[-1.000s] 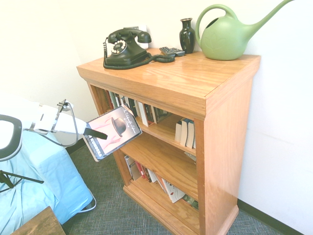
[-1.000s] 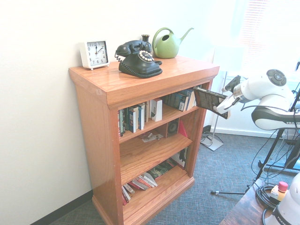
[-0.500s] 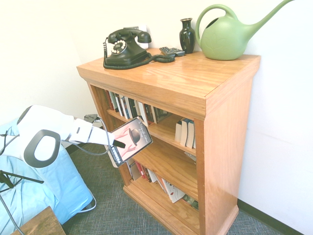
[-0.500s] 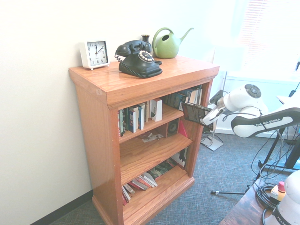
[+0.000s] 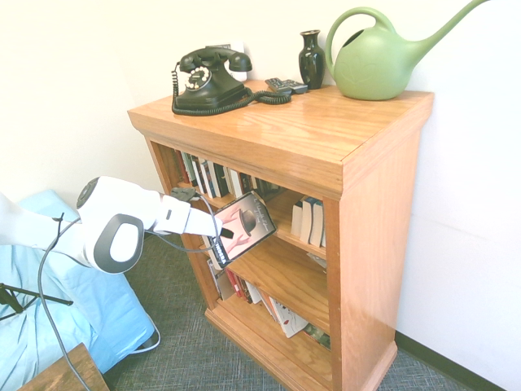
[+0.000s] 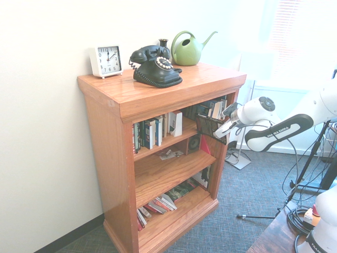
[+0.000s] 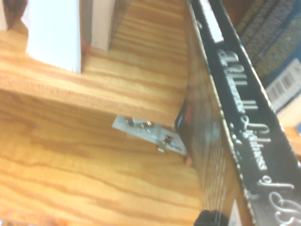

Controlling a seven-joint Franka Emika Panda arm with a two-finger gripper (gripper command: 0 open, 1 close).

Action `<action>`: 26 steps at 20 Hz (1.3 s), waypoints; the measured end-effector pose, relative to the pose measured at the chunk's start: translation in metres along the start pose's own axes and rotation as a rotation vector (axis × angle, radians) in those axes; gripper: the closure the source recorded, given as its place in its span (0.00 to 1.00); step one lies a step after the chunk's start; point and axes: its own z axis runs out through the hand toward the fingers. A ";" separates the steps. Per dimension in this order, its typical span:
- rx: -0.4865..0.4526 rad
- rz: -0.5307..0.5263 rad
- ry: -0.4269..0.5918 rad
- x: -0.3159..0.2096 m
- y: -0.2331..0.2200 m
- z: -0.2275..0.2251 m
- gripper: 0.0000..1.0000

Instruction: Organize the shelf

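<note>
The gripper (image 5: 221,235) is clenched on the lower edge of a paperback book (image 5: 244,225), pinching one edge so the rest of the book stays free to enter a gap. The book is tilted with its cover facing outward, presumably to bring it to the open front of the shelf (image 5: 326,147), which stands against the wall. In the wrist view the book's spine (image 7: 244,136) lies beside a shelf board (image 7: 94,89). Books (image 5: 213,177) already partly fill the upper tier. Compared with a second ago, the book is lower and nearer the opening, and the arm now extends into view.
</note>
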 end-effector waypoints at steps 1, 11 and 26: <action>0.003 0.001 0.003 0.001 -0.003 0.001 1.00; 0.053 -0.013 0.039 0.007 -0.041 0.000 1.00; 0.061 -0.007 0.045 0.020 -0.066 0.030 1.00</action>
